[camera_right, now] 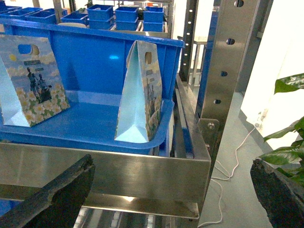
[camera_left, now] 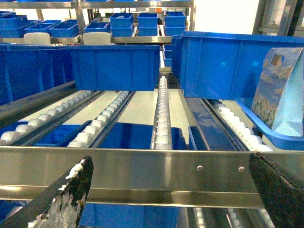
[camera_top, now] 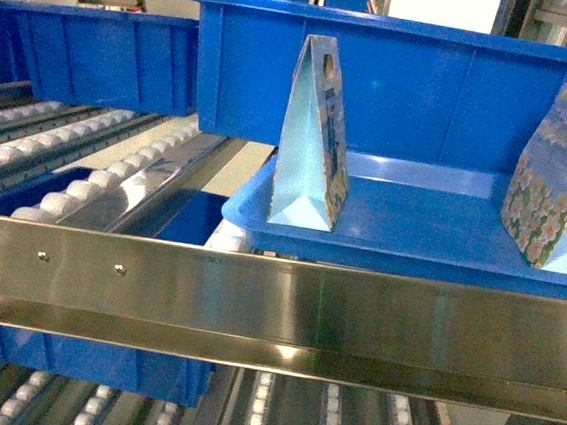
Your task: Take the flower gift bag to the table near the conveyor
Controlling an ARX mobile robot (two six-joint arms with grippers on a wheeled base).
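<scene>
Both the left gripper (camera_left: pixel 168 199) and the right gripper (camera_right: pixel 173 194) have jaws wide apart and hold nothing before the conveyor (camera_top: pixel 255 300), where 2 flower gift bags (camera_top: pixel 316 135) (camera_top: pixel 564 169) stand upright in a blue bin (camera_top: pixel 413 225); only the right wrist view shows a plant (camera_right: pixel 287 137), and no writing is readable.

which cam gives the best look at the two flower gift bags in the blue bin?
Right wrist: both flower gift bags stand upright in the blue bin, unblocked, the left one only slightly cut by the frame edge. Head shows one whole, the other cut by the frame edge. Left wrist catches only one, at the right edge.
</scene>
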